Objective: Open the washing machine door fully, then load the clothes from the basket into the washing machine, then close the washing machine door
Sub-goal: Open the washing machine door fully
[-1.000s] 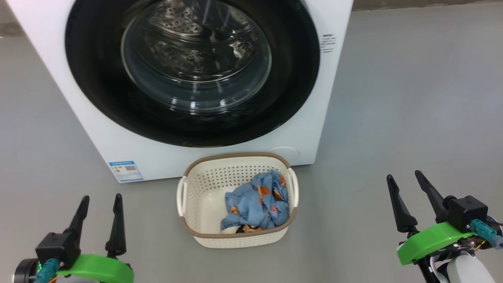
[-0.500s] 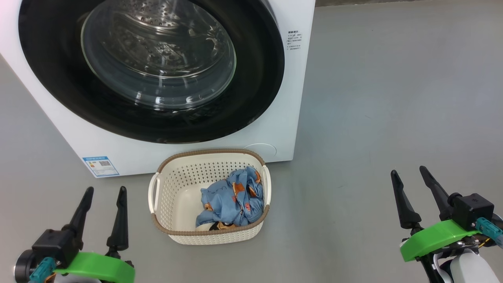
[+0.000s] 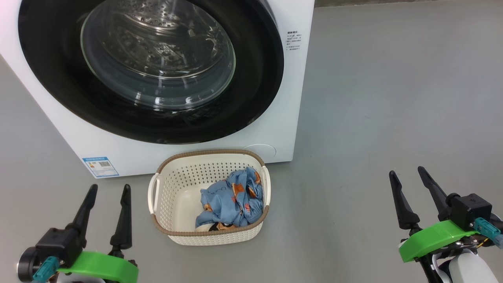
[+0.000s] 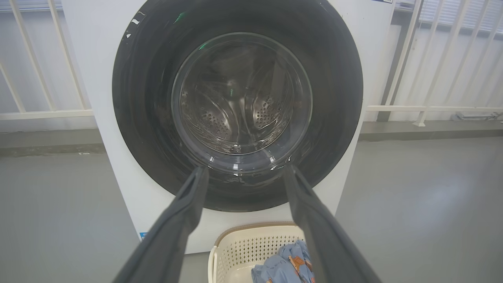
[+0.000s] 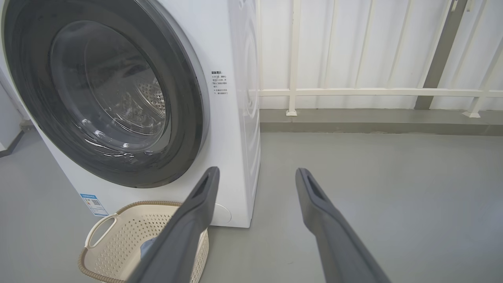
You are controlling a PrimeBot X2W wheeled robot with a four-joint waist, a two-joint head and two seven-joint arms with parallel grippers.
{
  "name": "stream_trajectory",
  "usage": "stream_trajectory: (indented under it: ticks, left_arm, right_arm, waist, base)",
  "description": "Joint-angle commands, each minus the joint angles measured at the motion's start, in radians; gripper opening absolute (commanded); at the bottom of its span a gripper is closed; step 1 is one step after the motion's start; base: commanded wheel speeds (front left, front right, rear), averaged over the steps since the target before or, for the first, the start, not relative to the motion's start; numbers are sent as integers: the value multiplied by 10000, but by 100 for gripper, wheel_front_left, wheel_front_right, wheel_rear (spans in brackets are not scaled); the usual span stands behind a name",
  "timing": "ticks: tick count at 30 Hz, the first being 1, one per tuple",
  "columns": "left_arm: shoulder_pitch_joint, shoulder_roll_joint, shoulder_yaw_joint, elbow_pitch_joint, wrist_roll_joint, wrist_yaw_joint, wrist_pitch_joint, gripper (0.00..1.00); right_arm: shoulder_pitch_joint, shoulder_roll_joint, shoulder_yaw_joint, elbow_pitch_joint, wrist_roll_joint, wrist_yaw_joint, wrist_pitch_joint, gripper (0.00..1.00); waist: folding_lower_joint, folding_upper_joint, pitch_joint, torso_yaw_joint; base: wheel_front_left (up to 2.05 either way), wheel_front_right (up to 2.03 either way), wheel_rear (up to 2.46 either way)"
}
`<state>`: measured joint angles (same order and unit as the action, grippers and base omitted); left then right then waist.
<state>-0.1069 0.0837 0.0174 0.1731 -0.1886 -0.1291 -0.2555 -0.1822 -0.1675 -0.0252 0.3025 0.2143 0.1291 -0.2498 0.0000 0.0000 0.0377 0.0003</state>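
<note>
Between left end effector (image 3: 110, 188) and right end effector (image 3: 406, 171), both released, sits the basket (image 3: 208, 152) of clothes (image 3: 232, 198).

Grey floor (image 3: 393, 98) w/ washer (image 3: 289, 118), basket (image 3: 208, 237)

A white front-loading washing machine (image 3: 300, 98) carries a blue label sticker (image 3: 100, 166) at its lower left corner. Its round door (image 3: 259, 78), a glossy black rim around bulging clear glass, is shut flush. Just in front sits a cream perforated basket (image 3: 173, 192) with a brown rim and white side handles. Crumpled light blue clothes (image 3: 230, 198) with orange-brown prints fill its right half, over what may be a tan piece.
</note>
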Motion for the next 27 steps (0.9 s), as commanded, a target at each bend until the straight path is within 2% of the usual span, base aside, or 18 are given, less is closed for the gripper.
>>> stream_trajectory:
  ticks: [1, 14, 27]
  left_arm:
    - [-209, 171, 302, -315, 105, -16, -63, 100]
    - [-109, 110, 381, -376, 151, -16, -63, 100]
    - [69, 43, 366, -437, 134, -16, -63, 100]
  right_arm:
    - [-307, -88, 230, -224, -87, 16, -120, 100]
    - [-377, -8, 120, -149, 54, 16, -120, 100]
    - [-1430, 47, 152, -116, 552, 16, -120, 100]
  waist:
    - [0, 0, -17, 1]
    - [0, 0, -19, 19]
    - [0, 0, 94, 103]
  base:
    - [0, 0, 0]
    - [0, 0, 0]
    - [0, 0, 0]
